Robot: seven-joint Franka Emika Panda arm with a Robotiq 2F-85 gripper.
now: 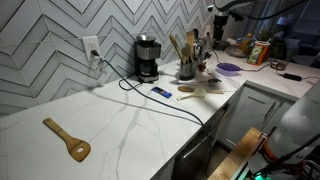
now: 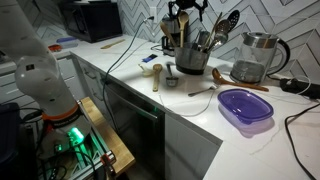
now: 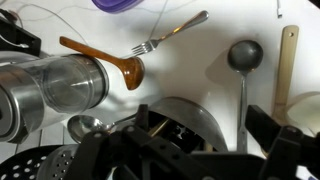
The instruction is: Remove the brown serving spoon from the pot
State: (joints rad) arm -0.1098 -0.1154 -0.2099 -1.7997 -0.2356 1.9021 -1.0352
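The small shiny metal pot (image 1: 186, 71) stands on the white counter next to the black coffee maker and is crowded with utensils; it shows in both exterior views (image 2: 192, 63). Several brown wooden spoons (image 1: 177, 46) stand upright in it among dark utensils. My gripper (image 2: 186, 10) hangs right above the pot. In the wrist view its fingers (image 3: 215, 135) are spread wide and empty over the pot's rim (image 3: 195, 108). A wooden handle shows inside the pot just below the jaws. Which wooden piece is the serving spoon I cannot tell.
A glossy brown ladle (image 3: 105, 60), a fork (image 3: 170, 35) and a metal ladle (image 3: 245, 55) lie on the counter by the glass kettle (image 2: 255, 55). A purple bowl (image 2: 243, 105) sits near the edge. A wooden spoon (image 1: 68, 140) lies far off. The coffee maker (image 1: 147, 57) has a trailing cord.
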